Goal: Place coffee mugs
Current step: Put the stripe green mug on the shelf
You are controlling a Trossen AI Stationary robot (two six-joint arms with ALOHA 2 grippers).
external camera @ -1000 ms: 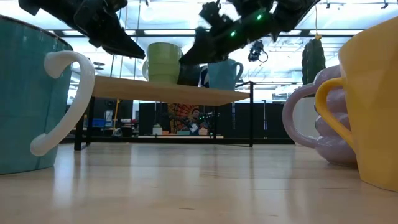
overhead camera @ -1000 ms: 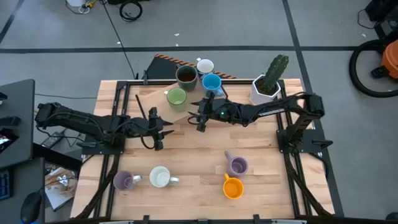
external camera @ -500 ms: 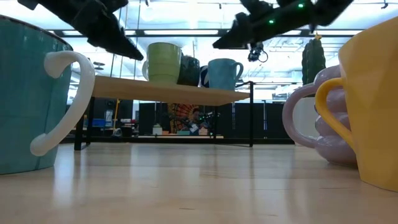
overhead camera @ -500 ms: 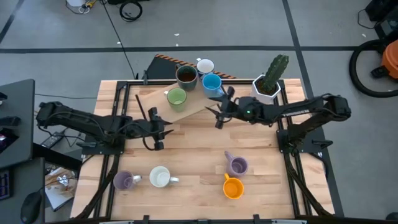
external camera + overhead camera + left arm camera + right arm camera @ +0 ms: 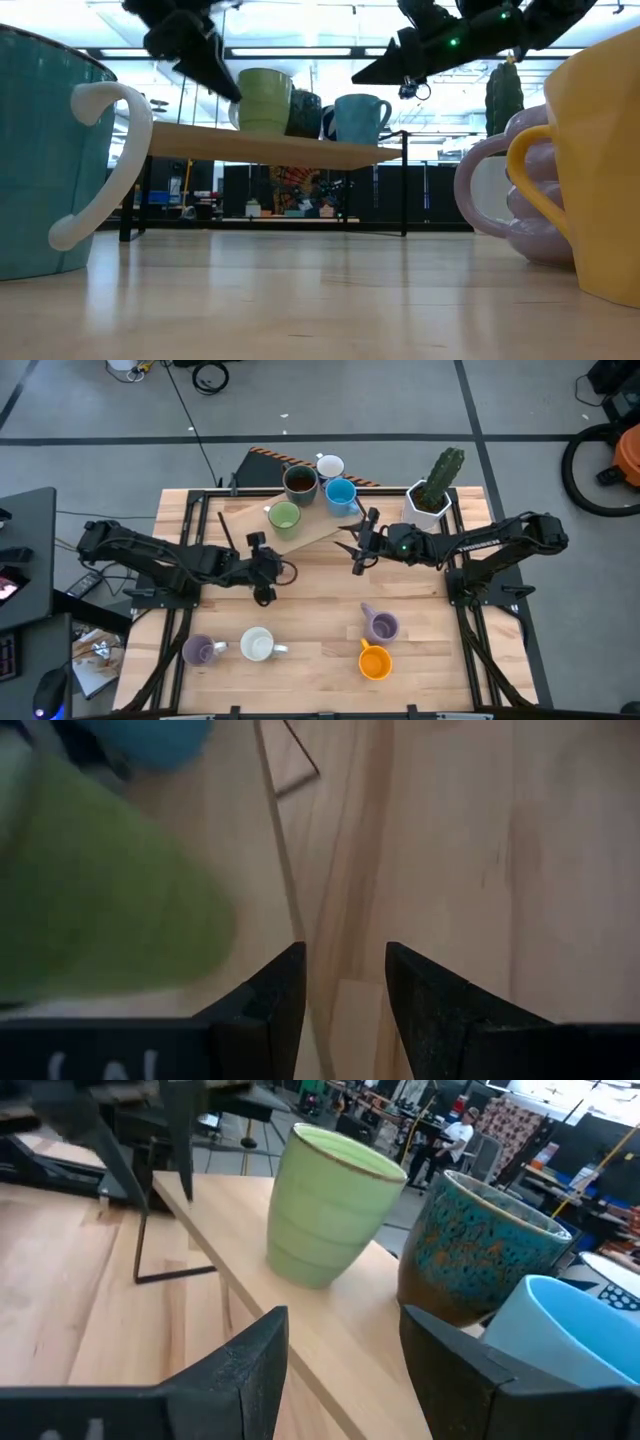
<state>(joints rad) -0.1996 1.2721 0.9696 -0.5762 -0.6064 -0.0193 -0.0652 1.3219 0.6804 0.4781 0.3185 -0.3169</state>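
In the high view four mugs stand on a raised wooden shelf [image 5: 310, 535] at the far side: green [image 5: 283, 517], dark brown [image 5: 299, 482], white [image 5: 329, 466] and blue [image 5: 340, 493]. On the table stand a purple mug [image 5: 198, 650], a white mug [image 5: 257, 646], a second purple mug [image 5: 380, 626] and an orange mug [image 5: 373, 661]. My left gripper [image 5: 275, 570] hovers open just near of the shelf, below the green mug [image 5: 100, 900]. My right gripper [image 5: 350, 548] hovers open right of the shelf, facing the green mug [image 5: 330, 1205].
A white hexagonal pot with a cactus [image 5: 430, 495] stands at the far right, close to my right arm. The shelf stands on thin black legs [image 5: 404, 180]. Bare table lies between the shelf and the near row of mugs.
My right gripper has drawn back from the shelf's near edge toward the table's right and risen a little in the low view. My left gripper has barely moved, staying just near of the green mug's side of the shelf.
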